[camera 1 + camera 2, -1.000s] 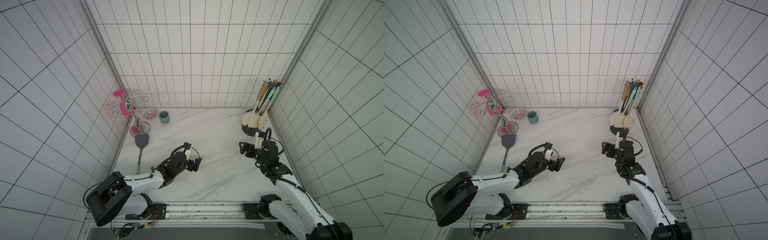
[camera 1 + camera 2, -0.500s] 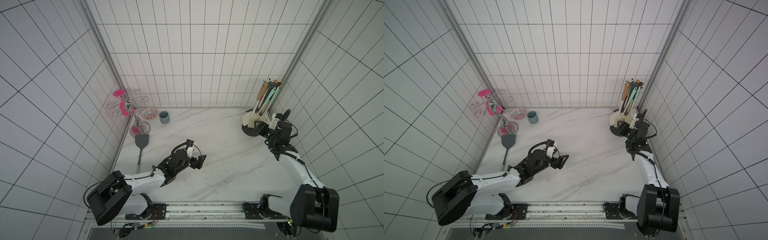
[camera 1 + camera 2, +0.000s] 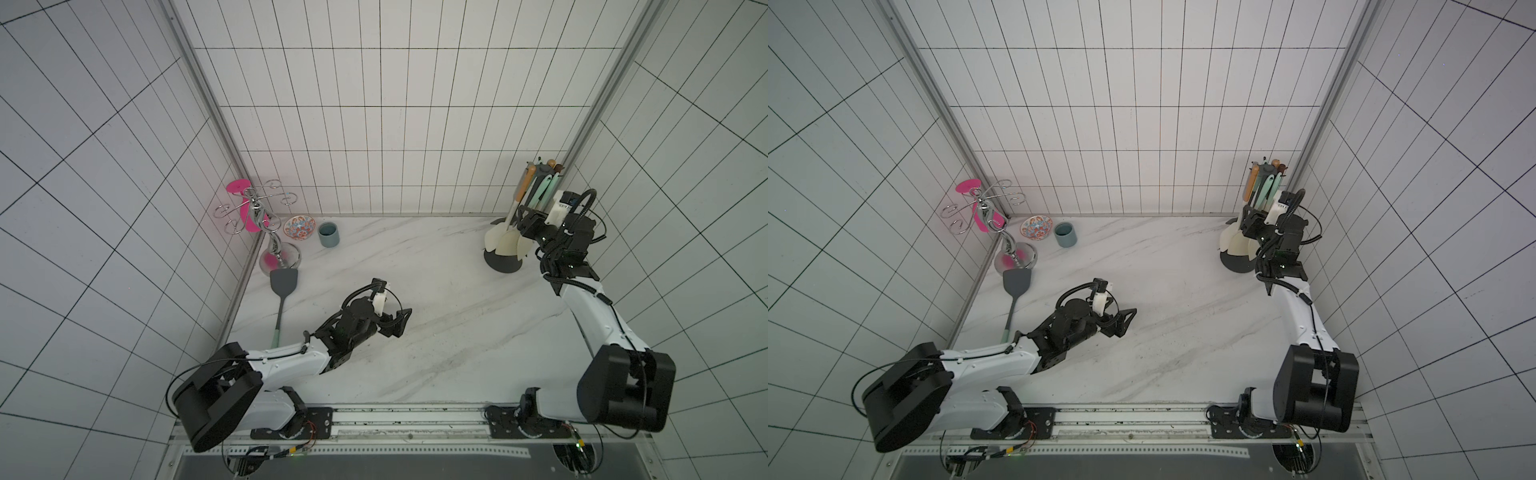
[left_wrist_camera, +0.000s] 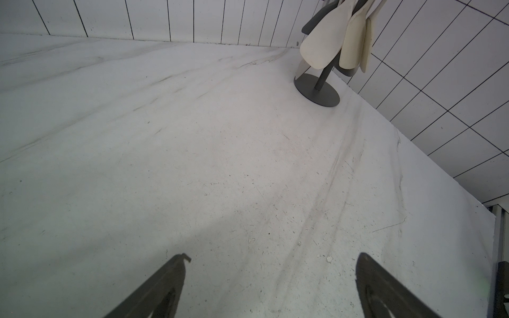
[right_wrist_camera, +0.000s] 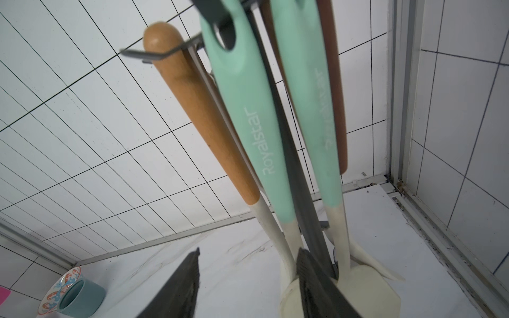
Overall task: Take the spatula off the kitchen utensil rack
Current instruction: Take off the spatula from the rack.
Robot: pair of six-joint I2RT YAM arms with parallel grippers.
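The kitchen utensil rack (image 3: 505,262) (image 3: 1235,262) (image 4: 316,89) stands in the back right corner. Its dark pole (image 5: 289,154) carries several hanging utensils with cream heads. One is a spatula with a wooden handle (image 5: 198,110) (image 3: 521,191); mint-handled ones hang beside it. My right gripper (image 3: 524,220) (image 3: 1250,218) (image 5: 249,252) is high at the rack, half open and closing. The wooden-handled spatula's cream neck is just inside one finger, and the other finger stands well clear. My left gripper (image 3: 401,326) (image 3: 1125,320) (image 4: 273,256) hovers wide open over mid-table, holding nothing.
A dark grey turner (image 3: 283,286) lies on the table at the left. Behind it a chrome stand (image 3: 259,216) holds a pink item. A patterned bowl (image 3: 299,227) and a blue-grey cup (image 3: 328,234) sit by the back wall. The right wall is close behind the rack.
My right arm swung from the table's right middle back to the rack, and its jaws narrowed around the utensil necks. My left gripper drifted slightly right.
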